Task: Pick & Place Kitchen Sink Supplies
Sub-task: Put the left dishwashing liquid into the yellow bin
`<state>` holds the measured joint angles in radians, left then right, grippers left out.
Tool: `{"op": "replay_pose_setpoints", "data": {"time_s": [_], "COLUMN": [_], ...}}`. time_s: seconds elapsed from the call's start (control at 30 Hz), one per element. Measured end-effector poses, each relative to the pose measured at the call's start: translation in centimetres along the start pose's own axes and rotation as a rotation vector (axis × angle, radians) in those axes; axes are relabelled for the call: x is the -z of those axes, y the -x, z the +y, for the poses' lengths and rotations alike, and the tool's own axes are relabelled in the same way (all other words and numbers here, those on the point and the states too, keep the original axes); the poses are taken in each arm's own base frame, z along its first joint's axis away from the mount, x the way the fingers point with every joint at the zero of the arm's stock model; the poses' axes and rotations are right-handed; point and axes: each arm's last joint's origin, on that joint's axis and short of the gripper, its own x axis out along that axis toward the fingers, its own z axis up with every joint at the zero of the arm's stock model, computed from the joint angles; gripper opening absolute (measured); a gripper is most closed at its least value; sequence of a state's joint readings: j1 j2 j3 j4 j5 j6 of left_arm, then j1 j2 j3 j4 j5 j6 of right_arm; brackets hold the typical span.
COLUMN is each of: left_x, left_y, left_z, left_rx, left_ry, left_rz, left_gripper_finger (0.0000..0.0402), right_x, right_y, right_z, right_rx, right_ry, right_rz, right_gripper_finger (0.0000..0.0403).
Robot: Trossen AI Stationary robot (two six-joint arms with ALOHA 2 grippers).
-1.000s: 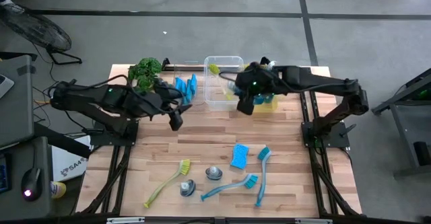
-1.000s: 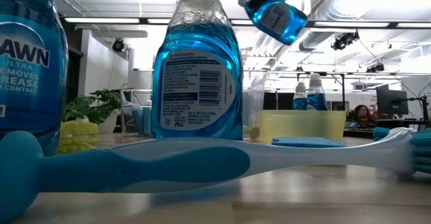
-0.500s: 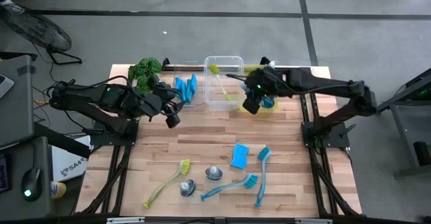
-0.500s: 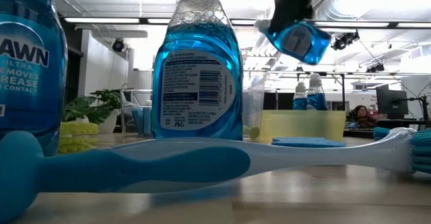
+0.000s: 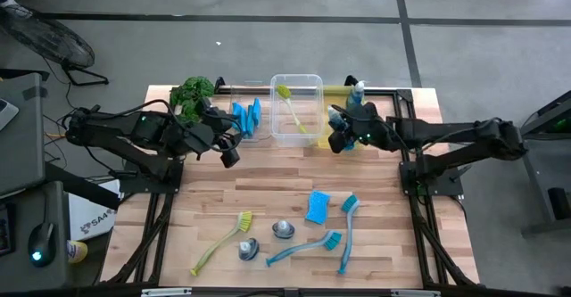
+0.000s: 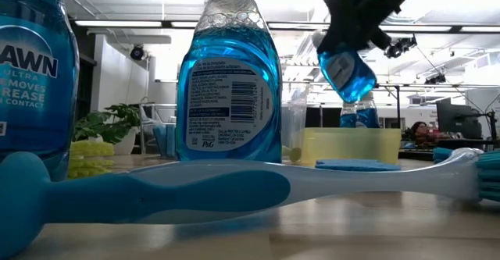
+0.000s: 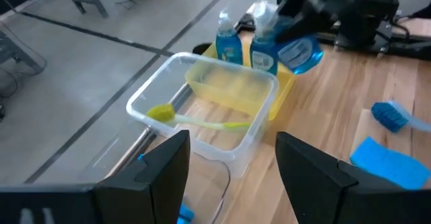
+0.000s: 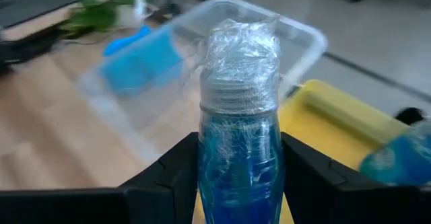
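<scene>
My right gripper (image 5: 338, 139) is shut on a small blue-liquid bottle (image 6: 348, 71) with a film-wrapped cap (image 8: 239, 49). It hangs above the yellow bin (image 6: 348, 147), where two more bottles (image 7: 229, 46) (image 7: 264, 49) stand upright. My left gripper (image 5: 230, 154) waits open and empty, left of the clear bin (image 5: 296, 110); a yellow-green brush (image 5: 293, 110) lies in that bin. On the near half of the table lie a blue sponge (image 5: 318, 206), two blue brushes (image 5: 348, 230) (image 5: 303, 246), a yellow-green brush (image 5: 221, 241) and two bottles (image 5: 284, 230) (image 5: 248, 250). My right gripper pinches the bottle's body (image 8: 239, 163) just below the neck, one finger (image 8: 172, 177) on each of two opposite sides. The fingers cross the bottle, whose cap end points up and to the left. The bottle is lifted clear and tilted above the yellow bin.
Blue sponges (image 5: 245, 117) stand on edge at the far left beside a green plant (image 5: 192, 94). The clear bin and the yellow bin (image 7: 229, 89) sit side by side at the far edge. Bare wood (image 5: 285, 172) lies across the table's middle.
My right gripper has sunk and drawn toward the table's right, rolling as it went. It has carried the bottle from high over the clear bin's side to just above the yellow bin. The bottle has turned from lying slanted to more nearly upright.
</scene>
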<state>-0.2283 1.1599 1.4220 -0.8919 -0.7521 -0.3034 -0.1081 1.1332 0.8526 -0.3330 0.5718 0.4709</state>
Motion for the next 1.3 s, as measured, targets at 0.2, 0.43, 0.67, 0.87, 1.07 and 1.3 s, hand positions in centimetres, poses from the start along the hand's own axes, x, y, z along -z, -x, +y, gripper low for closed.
{"op": "replay_pose_setpoints", "data": {"time_s": [0.2, 0.43, 0.67, 0.87, 1.07, 1.3], "left_x": [-0.3, -0.4, -0.6, -0.7, -0.7, -0.7], "left_y": [0.0, 0.0, 0.0, 0.1, 0.1, 0.1], "left_z": [-0.1, 0.1, 0.3, 0.5, 0.6, 0.8], "left_rx": [0.006, -0.063, -0.143, -0.206, -0.257, -0.308], "left_ry": [0.005, 0.057, 0.084, 0.092, 0.089, 0.085], "left_rz": [-0.028, -0.049, -0.085, -0.111, -0.126, -0.138], "left_gripper_finger": [0.0214, 0.0214, 0.0214, 0.0214, 0.0214, 0.0214], "right_x": [1.9, 3.5, 4.8, 3.8, 2.1, 1.7], "right_y": [-1.2, -3.0, -4.2, -5.3, -7.7, -11.5], "right_z": [-0.8, -2.5, -4.8, -5.6, -6.5, -7.4], "right_rx": [0.147, 0.191, 0.260, 0.189, 0.229, 0.245], "right_ry": [-0.036, -0.127, -0.178, -0.075, -0.076, -0.078], "right_rz": [-0.123, -0.241, -0.328, -0.391, -0.377, -0.346], "right_gripper_finger": [0.0162, 0.0162, 0.0162, 0.0162, 0.0162, 0.0162]}}
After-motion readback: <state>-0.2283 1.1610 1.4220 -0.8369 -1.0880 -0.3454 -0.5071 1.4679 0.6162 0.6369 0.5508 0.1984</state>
